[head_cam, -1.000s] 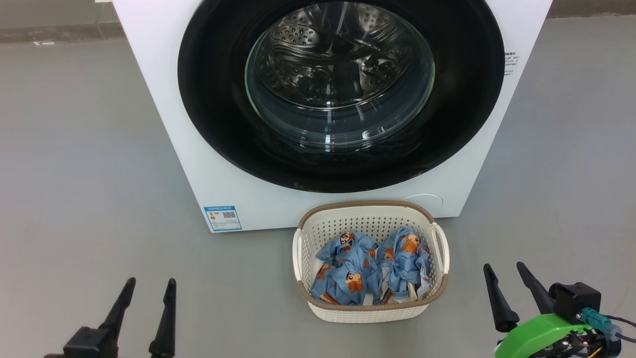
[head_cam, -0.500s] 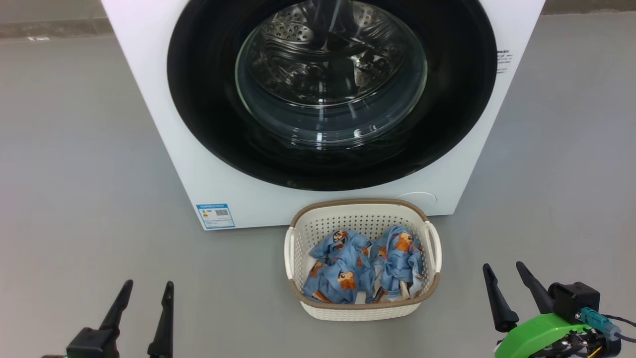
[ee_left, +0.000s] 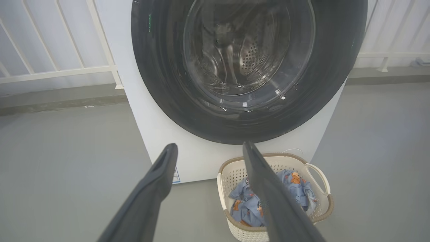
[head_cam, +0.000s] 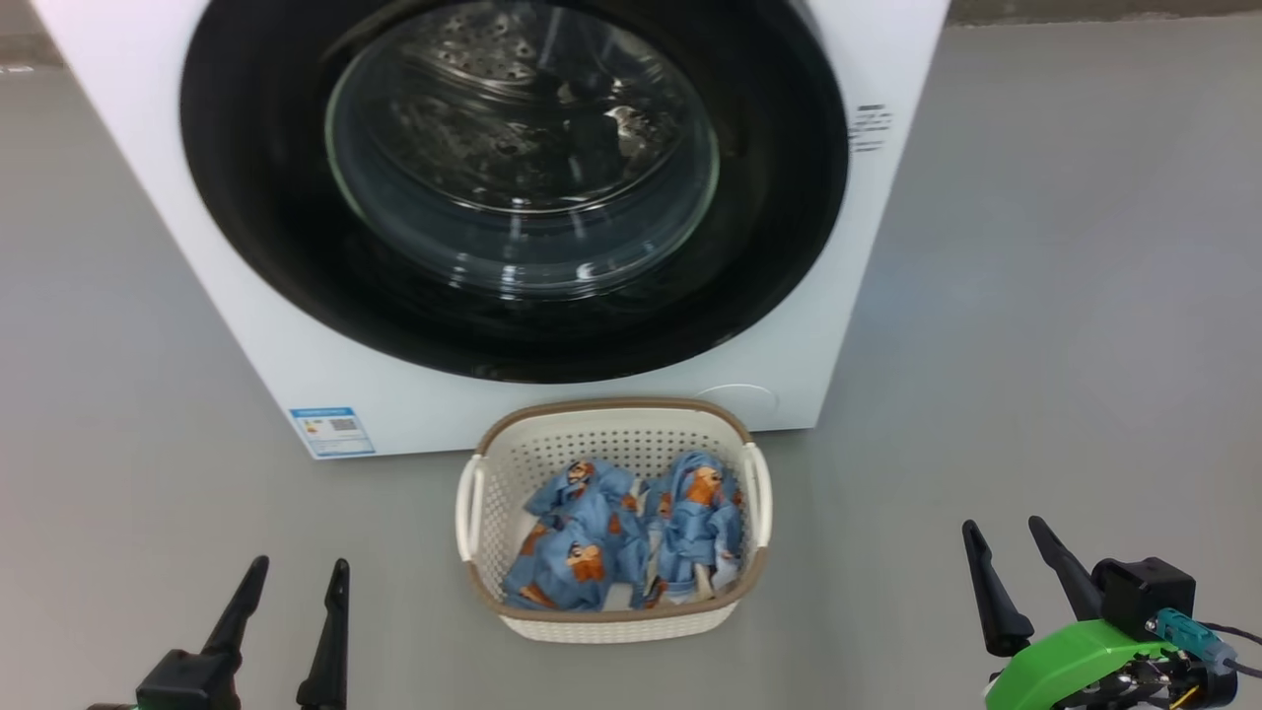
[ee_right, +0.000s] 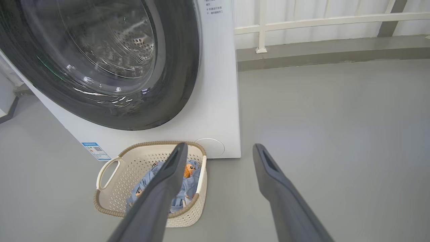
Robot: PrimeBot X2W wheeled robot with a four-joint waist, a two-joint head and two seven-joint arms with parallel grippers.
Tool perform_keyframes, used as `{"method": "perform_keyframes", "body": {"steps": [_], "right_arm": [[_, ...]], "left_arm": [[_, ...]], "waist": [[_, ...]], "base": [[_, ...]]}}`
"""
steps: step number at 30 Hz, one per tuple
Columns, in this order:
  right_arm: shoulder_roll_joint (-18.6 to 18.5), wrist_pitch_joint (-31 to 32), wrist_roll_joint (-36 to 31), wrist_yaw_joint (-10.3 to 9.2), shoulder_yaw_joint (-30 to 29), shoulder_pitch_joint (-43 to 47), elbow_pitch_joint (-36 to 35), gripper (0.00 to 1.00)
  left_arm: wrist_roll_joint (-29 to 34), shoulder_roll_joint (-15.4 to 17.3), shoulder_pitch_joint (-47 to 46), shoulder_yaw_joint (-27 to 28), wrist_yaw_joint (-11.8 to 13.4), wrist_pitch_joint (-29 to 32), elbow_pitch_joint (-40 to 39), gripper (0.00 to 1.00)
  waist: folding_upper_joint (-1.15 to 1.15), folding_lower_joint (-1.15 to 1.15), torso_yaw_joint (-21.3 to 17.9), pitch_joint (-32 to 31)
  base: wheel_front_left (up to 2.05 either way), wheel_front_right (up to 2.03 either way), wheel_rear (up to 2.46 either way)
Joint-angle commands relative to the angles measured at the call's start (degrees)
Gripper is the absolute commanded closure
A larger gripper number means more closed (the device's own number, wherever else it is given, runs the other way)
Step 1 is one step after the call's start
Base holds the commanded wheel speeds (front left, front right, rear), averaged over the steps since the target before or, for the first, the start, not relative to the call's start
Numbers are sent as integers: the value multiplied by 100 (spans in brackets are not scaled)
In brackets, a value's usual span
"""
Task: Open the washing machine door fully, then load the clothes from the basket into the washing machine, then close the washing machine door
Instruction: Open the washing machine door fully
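The big white box-shaped front-loading washing machine (head_cam: 296, 335) stands on a smooth grey floor (head_cam: 1065, 296). Its large round glossy black door (head_cam: 246, 237) lies shut, flat against the machine's front. Through the bulging clear glass window (head_cam: 523, 168) at the door's centre, the perforated steel drum (head_cam: 473, 49) inside the machine can be seen. A small blue label sticker (head_cam: 331, 431) sits at the lower left corner of the machine's front, and a round white cap (head_cam: 735, 402) at its lower right corner. The small cream-white perforated plastic basket (head_cam: 611, 409), with its brown woven-look rim and two side handles, stands on the floor just in front of the machine, below the door and toward the machine's right half; whether it touches the front panel cannot be told. The light blue fabric clothes (head_cam: 592, 532) printed with orange-brown cartoon figures lie bundled inside this basket, none of them in the machine. The left gripper (head_cam: 301, 562) hovers well in front of the machine's left half, its two long dark fingers spread apart with nothing between them. The right gripper (head_cam: 1002, 524), mounted on a bright green wrist part (head_cam: 1070, 656), hovers out beyond the machine's right side, its fingers likewise apart and empty. Both are well clear of the machine. A white railing (ee_right: 319, 20) runs behind the machine.
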Motion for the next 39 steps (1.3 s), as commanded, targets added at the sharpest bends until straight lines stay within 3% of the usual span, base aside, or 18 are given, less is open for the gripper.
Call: {"method": "perform_keyframes", "body": {"steps": [1,20,39], "right_arm": [[-57,-70,-98,9,97,-200,-151,0],[-59,-70,-113,9,71,-191,-163,0],[-15,-70,-4,9,33,-239,-217,0]], "left_arm": [[86,70,-224,201,-8,-60,-117,0],[-164,73,-216,185,-8,-60,-236,0],[-233,73,-236,126,-8,-60,-164,0]], "waist": [[0,0,-4,0],[0,0,-50,-6],[0,0,-9,4]], "base": [[123,123,-246],[108,108,-216],[10,10,-21]]}}
